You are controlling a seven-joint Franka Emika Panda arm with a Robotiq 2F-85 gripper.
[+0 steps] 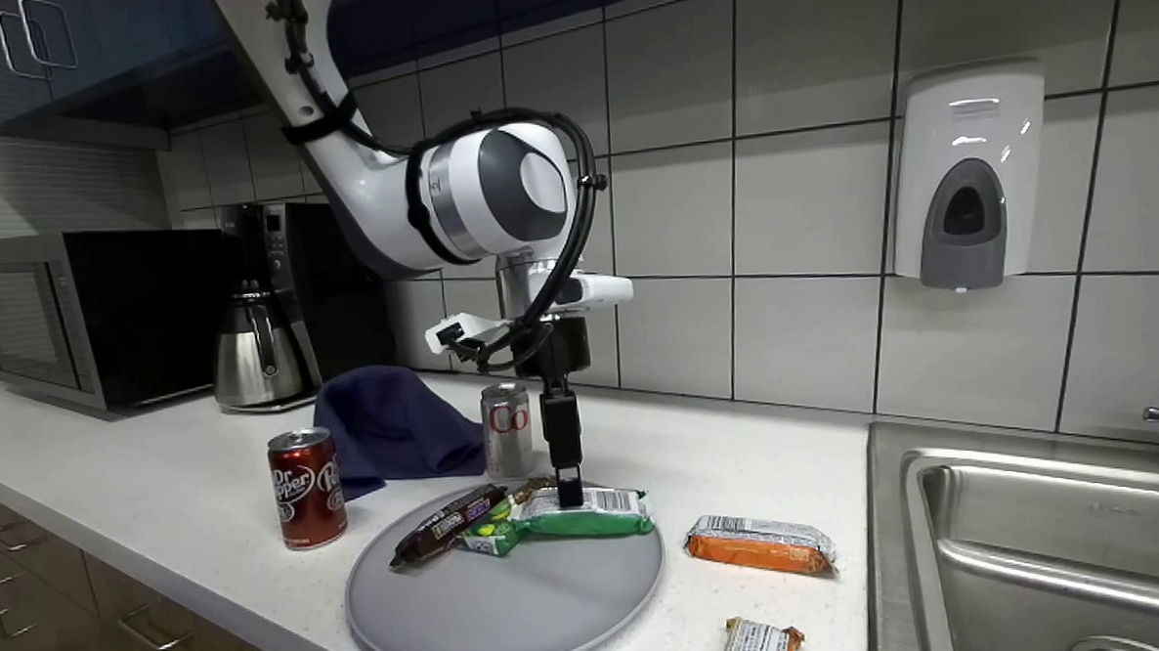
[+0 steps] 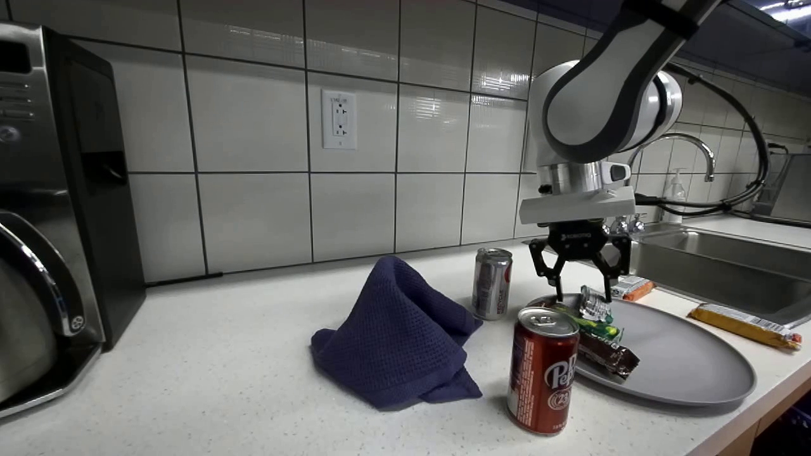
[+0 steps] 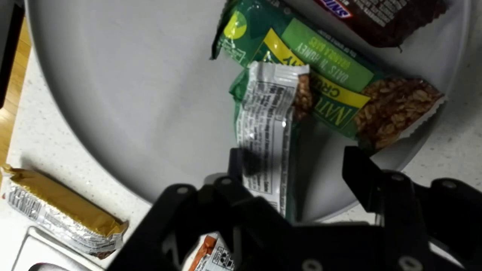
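Observation:
My gripper (image 3: 293,156) points down over a grey round plate (image 1: 494,613), its jaws standing well apart. Between them, close to one finger, lies a green granola bar (image 3: 265,131) with its silver printed back up. The finger on the far side is separated from the bar by a gap. A second green granola bar (image 3: 327,64) lies partly under the first one's end. Beside it on the plate is a brown Snickers bar (image 3: 380,19). In an exterior view the fingertips meet the wrapper's outline (image 1: 597,511); whether they touch it I cannot tell.
A Dr Pepper can (image 1: 308,494), a silver can (image 1: 508,436) and a purple cloth (image 2: 399,342) stand near the plate. An orange-wrapped bar (image 1: 760,545) and a yellow-wrapped bar (image 2: 744,326) lie between plate and sink (image 1: 1058,539). A tiled wall (image 1: 672,214) rises behind.

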